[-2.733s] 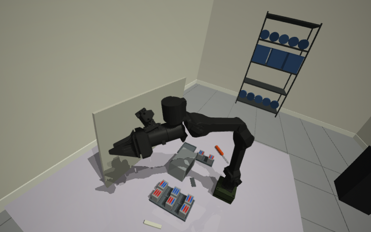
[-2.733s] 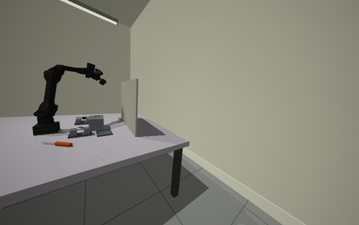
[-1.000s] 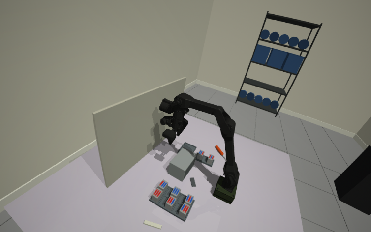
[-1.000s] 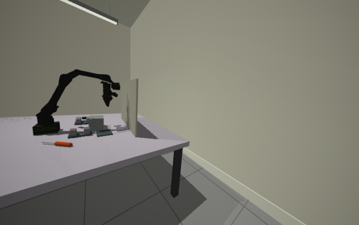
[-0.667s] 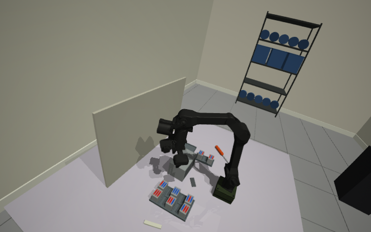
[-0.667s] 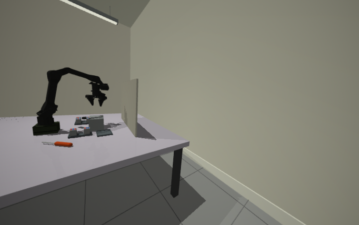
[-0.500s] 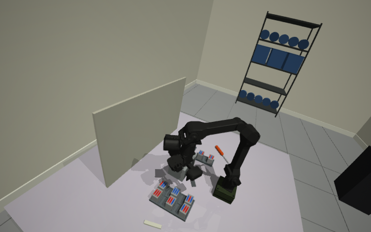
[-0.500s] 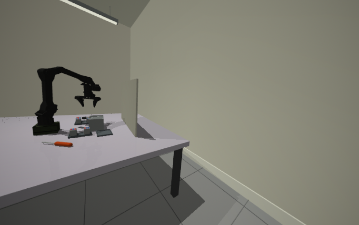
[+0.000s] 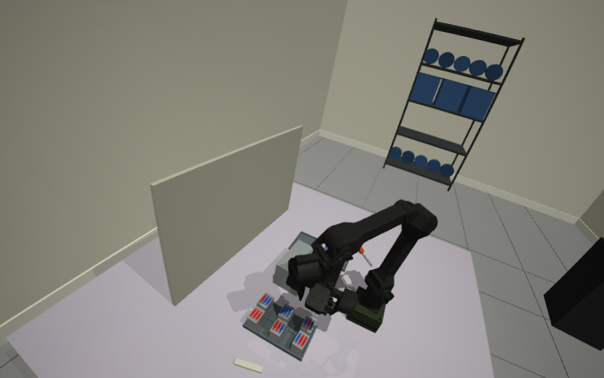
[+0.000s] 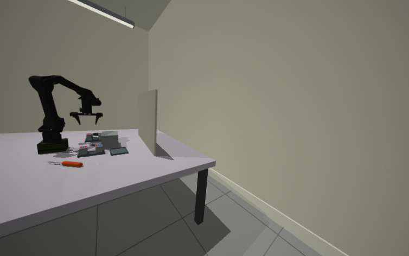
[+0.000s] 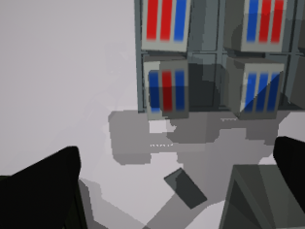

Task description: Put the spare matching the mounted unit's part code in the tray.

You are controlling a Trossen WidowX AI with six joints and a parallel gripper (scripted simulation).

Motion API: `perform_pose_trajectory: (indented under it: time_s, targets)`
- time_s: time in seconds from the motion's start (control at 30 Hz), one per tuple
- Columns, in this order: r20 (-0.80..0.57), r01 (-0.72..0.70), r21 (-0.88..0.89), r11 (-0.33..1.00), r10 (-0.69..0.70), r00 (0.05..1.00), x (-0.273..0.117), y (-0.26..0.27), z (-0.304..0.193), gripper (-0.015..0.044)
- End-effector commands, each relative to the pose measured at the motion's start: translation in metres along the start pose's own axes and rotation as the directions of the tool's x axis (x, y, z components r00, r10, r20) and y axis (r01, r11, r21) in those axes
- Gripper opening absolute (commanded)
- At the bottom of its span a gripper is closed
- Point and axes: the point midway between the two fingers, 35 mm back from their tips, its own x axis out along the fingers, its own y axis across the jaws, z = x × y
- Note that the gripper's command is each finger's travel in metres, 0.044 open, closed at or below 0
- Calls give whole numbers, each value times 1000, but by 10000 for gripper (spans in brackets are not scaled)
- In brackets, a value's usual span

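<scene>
Grey boxy mounted unit (image 9: 282,272) (image 10: 109,140) (image 11: 250,204), upright. Spare (image 9: 308,323) (image 11: 167,91): pale block, 3 stripes, blue-red-blue, seated in corner slot. Shallow grey tray (image 9: 304,235) (image 10: 119,151) beside unit, apparently flat.

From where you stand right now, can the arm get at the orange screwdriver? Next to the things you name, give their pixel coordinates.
Probably yes: the gripper (image 10: 87,123) is open and nothing stands over the orange screwdriver (image 9: 366,256) (image 10: 72,164), though the arm would have to swing over to it.

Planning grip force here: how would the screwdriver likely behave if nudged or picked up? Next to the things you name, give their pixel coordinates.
The screwdriver (image 9: 361,251) (image 10: 72,164) is probably stiff, given its straight, thin shaft. Its orange handle looks rounded, so a sideways nudge might roll it. The handle is much thicker than the shaft, so it may be handle-heavy and dip that way if gripped by the shaft.
</scene>
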Motion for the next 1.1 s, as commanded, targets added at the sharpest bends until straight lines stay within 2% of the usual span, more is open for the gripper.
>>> perform_pose_trajectory:
  time_s: [0.0, 0.1, 0.13, 0.57, 1.07]
  targets:
    - [-3, -5, -19, 1000, 4, 1000, 9, 3, 1, 387]
    - [-3, -4, -19, 1000, 4, 1000, 34, 1, 5, 309]
    - [-3, -4, -19, 1000, 4, 1000, 40, 1, 6, 300]
    - [-2, -4, -19, 1000, 4, 1000, 44, 1, 7, 300]
    - [-2, -4, -19, 1000, 4, 1000, 68, -2, 8, 300]
